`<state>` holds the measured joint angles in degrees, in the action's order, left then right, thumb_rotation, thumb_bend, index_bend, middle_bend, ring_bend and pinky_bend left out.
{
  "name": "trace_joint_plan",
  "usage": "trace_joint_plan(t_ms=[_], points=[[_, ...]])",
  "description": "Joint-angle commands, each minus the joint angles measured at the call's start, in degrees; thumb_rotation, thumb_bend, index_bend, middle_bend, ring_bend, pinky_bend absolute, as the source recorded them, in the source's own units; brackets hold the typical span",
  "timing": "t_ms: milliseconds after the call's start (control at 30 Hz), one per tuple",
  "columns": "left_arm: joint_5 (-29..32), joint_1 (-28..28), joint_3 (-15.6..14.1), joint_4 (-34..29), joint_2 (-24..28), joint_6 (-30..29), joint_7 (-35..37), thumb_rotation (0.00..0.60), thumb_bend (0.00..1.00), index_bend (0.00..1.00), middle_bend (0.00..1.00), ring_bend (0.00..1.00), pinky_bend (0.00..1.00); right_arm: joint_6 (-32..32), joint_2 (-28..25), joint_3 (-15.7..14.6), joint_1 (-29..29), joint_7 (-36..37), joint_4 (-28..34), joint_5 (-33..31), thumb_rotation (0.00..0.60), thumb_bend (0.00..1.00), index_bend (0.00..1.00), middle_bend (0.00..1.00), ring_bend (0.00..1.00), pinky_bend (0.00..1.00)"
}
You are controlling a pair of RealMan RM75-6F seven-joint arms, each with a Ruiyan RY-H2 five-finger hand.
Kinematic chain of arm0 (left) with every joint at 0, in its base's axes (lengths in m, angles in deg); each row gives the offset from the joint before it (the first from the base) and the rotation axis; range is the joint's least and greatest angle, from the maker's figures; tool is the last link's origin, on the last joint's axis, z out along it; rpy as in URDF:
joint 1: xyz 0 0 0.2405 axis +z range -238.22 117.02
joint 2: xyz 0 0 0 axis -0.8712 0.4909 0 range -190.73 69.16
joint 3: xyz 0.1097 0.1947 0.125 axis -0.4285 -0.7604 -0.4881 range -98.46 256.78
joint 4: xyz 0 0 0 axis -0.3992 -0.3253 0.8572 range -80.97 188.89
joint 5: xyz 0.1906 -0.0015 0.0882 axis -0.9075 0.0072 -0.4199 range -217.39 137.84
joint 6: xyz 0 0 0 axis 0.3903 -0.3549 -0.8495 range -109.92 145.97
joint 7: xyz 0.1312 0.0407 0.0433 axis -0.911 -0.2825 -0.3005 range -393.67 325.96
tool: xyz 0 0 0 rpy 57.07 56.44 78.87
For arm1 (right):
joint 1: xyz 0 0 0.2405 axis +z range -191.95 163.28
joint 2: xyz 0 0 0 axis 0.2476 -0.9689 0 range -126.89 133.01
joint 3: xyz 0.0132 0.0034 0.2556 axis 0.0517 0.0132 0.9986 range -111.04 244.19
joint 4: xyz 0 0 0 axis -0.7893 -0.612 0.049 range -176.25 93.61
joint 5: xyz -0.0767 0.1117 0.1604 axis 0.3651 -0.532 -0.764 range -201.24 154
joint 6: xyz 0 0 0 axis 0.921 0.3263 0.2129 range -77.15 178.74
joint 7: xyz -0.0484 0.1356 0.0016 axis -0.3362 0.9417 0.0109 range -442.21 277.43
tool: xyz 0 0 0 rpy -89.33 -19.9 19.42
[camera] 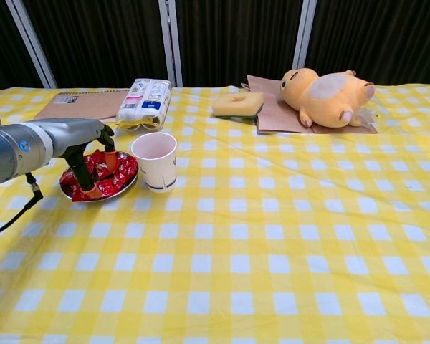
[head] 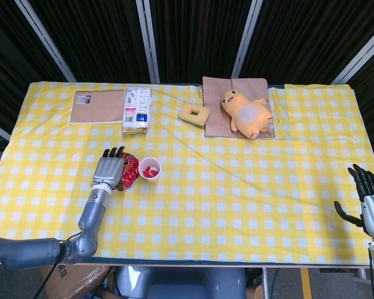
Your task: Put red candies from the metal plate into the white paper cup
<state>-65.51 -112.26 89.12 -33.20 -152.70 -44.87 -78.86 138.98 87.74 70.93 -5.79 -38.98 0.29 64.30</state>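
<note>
From the head view, the left hand (head: 110,170) is over the plate (head: 132,163), palm down, fingers reaching across the candies (head: 130,171); whether it grips one cannot be told from up here. The cup (head: 149,168) stands just right of the plate, touching or nearly so, with red candies already inside. The right hand (head: 369,198) hangs off the bench's (head: 237,187) right edge, fingers spread, holding nothing. Along the far side lie a notebook (head: 98,106), a white packet (head: 136,109), a sponge (head: 194,114) and a plush toy (head: 247,113) on brown paper (head: 218,106).

Down to the chest view: the left hand (camera: 86,147) comes in from the left, fingers (camera: 89,188) pointing down into the plate (camera: 122,190), orange tips among the candies (camera: 115,175). A grip on any wrapper still cannot be made out. The cup (camera: 155,161) stands upright right beside the plate's rim. The right hand does not show in this view
</note>
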Motion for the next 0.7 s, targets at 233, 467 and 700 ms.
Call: trace_joint_plan(t_ms=[233, 467, 700], points=[[0.97, -0.04, -0.16, 1.6, -0.68, 0.61, -0.49, 0.6, 0.19, 0.42, 0.0, 0.0, 0.02, -0.03, 0.07, 0.0, 0.0, 0.06, -0.15, -0.02, 0.6, 0.41, 0.0, 0.01, 0.0, 0.0], [0.85, -0.52, 0.21, 3.81, -2.4, 1.69, -0.28, 0.6, 0.19, 0.42, 0.0, 0.0, 0.02, -0.15, 0.07, 0.01, 0.03, 0.25, -0.27, -0.06, 0.6, 0.41, 0.0, 0.01, 0.0, 0.0], [0.7, -1.02, 0.18, 5.26, -3.89, 2.28, -0.76, 0.6, 0.24, 0.43, 0.0, 0.0, 0.02, -0.1, 0.07, -0.03, 0.04, 0.31, -0.28, 0.0, 0.6, 0.41, 0.0, 0.01, 0.0, 0.0]])
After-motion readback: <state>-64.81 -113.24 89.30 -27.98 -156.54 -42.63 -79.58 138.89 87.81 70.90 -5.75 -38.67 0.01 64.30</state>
